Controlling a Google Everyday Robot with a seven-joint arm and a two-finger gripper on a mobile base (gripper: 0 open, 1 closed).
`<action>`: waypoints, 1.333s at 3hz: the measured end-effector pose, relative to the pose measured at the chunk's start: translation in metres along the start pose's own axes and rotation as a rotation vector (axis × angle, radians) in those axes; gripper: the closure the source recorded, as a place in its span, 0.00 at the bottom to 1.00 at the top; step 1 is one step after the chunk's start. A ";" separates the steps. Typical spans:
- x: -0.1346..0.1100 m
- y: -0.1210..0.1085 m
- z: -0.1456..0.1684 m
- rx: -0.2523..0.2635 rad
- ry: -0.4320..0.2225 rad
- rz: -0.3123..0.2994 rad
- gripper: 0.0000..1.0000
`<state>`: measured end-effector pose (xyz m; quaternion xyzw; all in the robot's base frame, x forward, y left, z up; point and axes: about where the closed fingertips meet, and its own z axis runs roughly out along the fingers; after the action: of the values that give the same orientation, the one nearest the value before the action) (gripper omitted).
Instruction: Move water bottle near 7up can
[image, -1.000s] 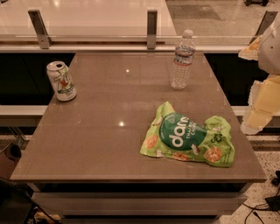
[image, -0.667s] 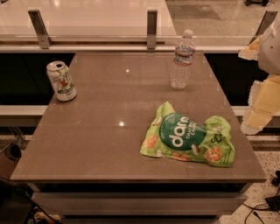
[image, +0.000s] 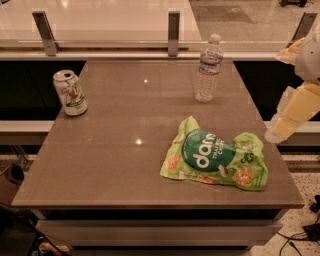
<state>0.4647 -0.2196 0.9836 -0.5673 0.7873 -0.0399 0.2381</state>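
The water bottle (image: 208, 68) stands upright at the back right of the brown table (image: 125, 165); it is clear and ribbed, with a white cap and a blue-and-red label. The 7up can (image: 70, 93) stands at the table's left edge, white and silver with green trim. They are far apart, on opposite sides of the table. My gripper (image: 292, 112) hangs at the right edge of the camera view, off the table's right side, lower than and right of the bottle, touching nothing.
A green snack bag (image: 215, 160) lies flat on the front right of the table, between my arm and the table's middle. A glass railing with metal posts (image: 173, 32) runs along the back edge. Cables lie on the floor at bottom right.
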 end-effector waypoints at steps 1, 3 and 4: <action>0.000 -0.016 0.015 0.048 -0.091 0.075 0.00; -0.007 -0.060 0.049 0.140 -0.292 0.208 0.00; -0.019 -0.082 0.066 0.172 -0.405 0.254 0.00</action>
<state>0.5689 -0.2174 0.9584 -0.4378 0.7824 0.0380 0.4413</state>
